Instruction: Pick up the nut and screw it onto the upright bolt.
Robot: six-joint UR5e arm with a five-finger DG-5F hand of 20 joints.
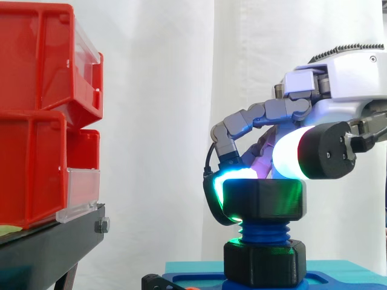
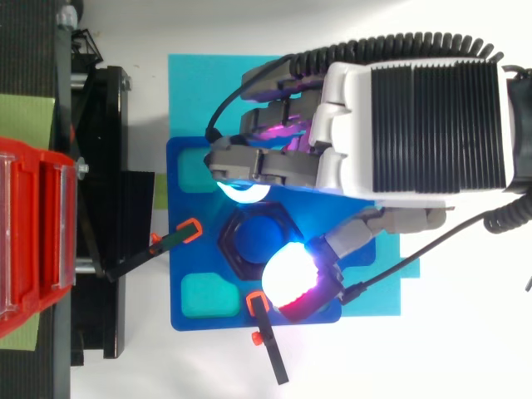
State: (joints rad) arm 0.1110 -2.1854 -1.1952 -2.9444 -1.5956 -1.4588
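Note:
A black hex nut [image 1: 263, 201] sits on top of the upright blue threaded bolt [image 1: 264, 233], level, with a few turns of thread showing below it. A second black hex piece [image 1: 264, 261] rings the bolt's foot on the blue base plate [image 2: 187, 218]. My hand [image 1: 338, 90] reaches in from the right and is not closed around the upper nut. One glowing cyan pad [image 1: 233, 175] presses the nut's left side and a white pad [image 1: 289, 154] is above its top. In the top view the nut [image 2: 229, 243] surrounds the blue bolt top [image 2: 256, 239] between the two pads.
Red bins [image 1: 36, 121] are stacked on a black stand [image 1: 48, 241] at the left. Two orange-tipped clamps [image 2: 179, 235] [image 2: 264, 332] hold the base plate, which lies on a teal mat [image 2: 199, 91]. A white curtain hangs behind.

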